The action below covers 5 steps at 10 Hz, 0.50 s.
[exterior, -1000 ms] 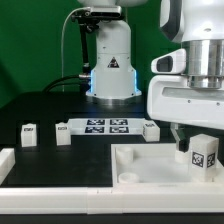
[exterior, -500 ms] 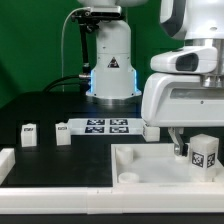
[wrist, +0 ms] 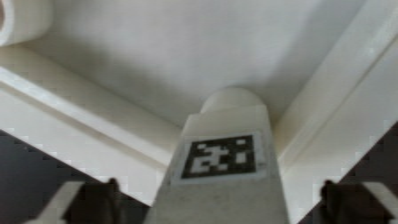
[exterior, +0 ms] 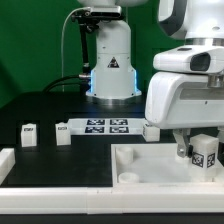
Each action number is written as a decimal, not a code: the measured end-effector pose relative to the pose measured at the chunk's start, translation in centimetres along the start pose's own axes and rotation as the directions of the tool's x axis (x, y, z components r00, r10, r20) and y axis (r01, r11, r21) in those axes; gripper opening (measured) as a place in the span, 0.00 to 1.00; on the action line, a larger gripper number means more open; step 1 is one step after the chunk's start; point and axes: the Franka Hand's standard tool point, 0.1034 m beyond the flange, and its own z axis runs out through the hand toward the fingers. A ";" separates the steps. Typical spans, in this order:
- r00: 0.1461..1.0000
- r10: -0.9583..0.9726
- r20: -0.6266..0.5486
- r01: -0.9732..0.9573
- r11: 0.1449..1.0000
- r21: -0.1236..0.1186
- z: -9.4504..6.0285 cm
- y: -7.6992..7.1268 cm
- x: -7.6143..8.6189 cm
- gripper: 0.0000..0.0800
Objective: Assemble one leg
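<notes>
My gripper (exterior: pixel 197 150) hangs over the right part of the large white tray-like piece (exterior: pixel 150 165). A leg (exterior: pixel 205 152), a stubby white post with a black-and-white tag, stands upright between my fingers, its lower end in the tray. In the wrist view the leg (wrist: pixel 226 150) runs down the middle with its tag facing the camera. The dark fingertips (wrist: pixel 100 200) show on both sides with a light gap between each and the leg, so the jaws stand open around it.
The marker board (exterior: pixel 105 126) lies behind the tray. Two more legs (exterior: pixel 29 133) (exterior: pixel 62 133) stand at the exterior view's left, and another (exterior: pixel 150 129) sits by the board's right end. A white part (exterior: pixel 8 160) lies at the left edge.
The gripper body turned, staying nearly in place. The leg still sits in the same place in the exterior view.
</notes>
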 end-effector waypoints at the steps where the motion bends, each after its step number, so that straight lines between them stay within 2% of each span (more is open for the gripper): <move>1: 0.999 0.042 0.000 -0.042 0.999 0.000 0.0 0.0 0.0 0.44; 2: 0.999 0.042 0.000 -0.042 0.999 0.000 0.0 0.0 0.0 0.44; 3: 0.996 0.087 -0.001 -0.087 0.996 0.002 0.0 0.0 0.0 0.37; 4: 0.980 0.198 -0.001 -0.198 0.980 0.002 0.0 0.0 0.0 0.37; 5: 0.914 0.406 -0.007 -0.406 0.914 0.006 0.0 -0.2 0.1 0.37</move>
